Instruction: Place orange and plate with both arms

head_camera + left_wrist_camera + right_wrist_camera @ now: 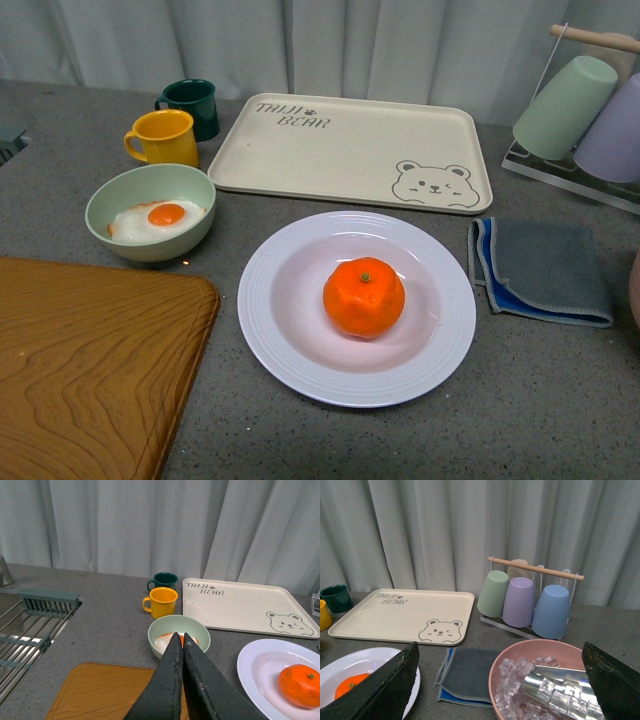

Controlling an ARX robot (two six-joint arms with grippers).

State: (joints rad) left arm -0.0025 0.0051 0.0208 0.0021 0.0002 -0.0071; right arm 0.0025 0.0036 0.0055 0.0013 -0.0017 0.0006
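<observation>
Orange (364,297), stem spot up, sits in the well of the white plate (270,300), which lies flat on the grey counter (560,400) just in front of the cream bear-print tray (350,150). At far left lies a wooden board (90,370). Behind it stands a pale green bowl (150,240) holding a fried egg (160,216), then a yellow mug (163,137) and a dark green mug (190,105). Right of the plate is a folded grey-blue cloth (545,270), and behind that a rack of upturned cups (575,110). The left gripper (181,637) hangs over the board's far edge, jaws pressed together on nothing. The right gripper (500,647) has its jaws spread wide and empty over a pink bowl (520,647) of ice.
</observation>
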